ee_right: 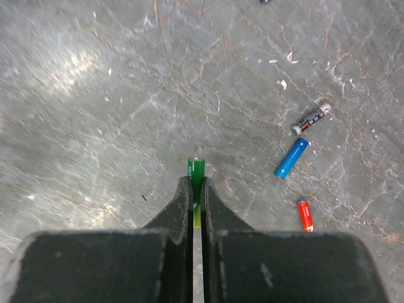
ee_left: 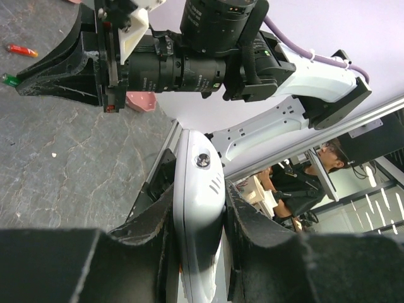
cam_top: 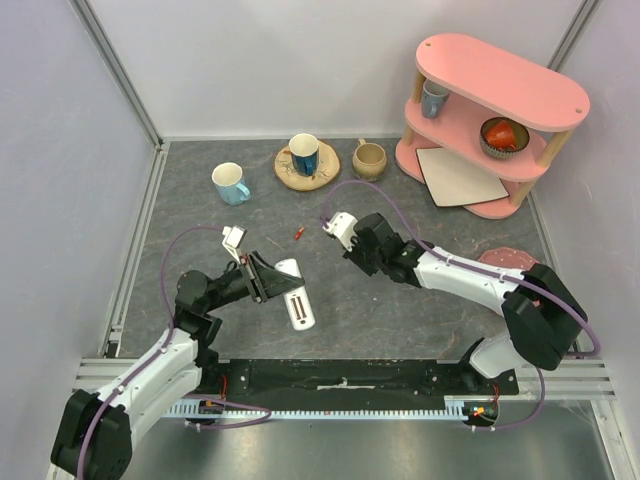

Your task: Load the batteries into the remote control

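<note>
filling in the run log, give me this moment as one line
left jaws shut on remote control | right jaws shut on green battery | grey battery, blue battery, red battery loose on table

Only the tip of the green battery [ee_right: 196, 169] shows; the rest is hidden between the fingers of the right gripper [ee_right: 196, 184]. The remote control [ee_left: 197, 183] runs off the bottom edge, its sides covered by the left gripper [ee_left: 199, 205]. The print on the red battery [ee_right: 305, 214] is too small to read.

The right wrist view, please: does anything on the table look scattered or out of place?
Yes: a dark grey battery, a blue battery and a red battery lie loose at different angles on the table; the right gripper pinches a green battery.
</note>
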Controlling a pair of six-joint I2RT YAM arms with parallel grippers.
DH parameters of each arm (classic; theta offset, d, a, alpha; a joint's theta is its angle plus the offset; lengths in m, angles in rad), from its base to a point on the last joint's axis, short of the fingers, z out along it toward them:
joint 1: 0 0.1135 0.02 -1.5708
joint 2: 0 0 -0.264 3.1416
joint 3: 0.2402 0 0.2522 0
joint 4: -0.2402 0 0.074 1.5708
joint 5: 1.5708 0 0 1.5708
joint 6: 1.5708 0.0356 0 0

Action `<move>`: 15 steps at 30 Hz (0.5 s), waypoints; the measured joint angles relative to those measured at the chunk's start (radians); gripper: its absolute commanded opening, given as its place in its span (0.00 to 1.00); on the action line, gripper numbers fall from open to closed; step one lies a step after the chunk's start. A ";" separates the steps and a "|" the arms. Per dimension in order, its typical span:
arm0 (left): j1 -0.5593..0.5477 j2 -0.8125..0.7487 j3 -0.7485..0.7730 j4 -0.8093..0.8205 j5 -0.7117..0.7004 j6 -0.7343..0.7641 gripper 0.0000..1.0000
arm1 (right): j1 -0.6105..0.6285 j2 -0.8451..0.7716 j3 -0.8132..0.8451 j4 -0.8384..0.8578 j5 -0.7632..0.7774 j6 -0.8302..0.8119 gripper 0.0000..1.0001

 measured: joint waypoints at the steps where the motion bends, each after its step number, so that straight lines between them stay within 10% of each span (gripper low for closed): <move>1: 0.000 -0.006 -0.006 0.000 0.000 0.000 0.02 | 0.000 0.000 -0.011 0.008 0.001 -0.029 0.00; 15: 0.000 -0.051 -0.042 0.023 -0.012 -0.001 0.02 | 0.006 0.051 -0.097 0.005 0.009 -0.276 0.02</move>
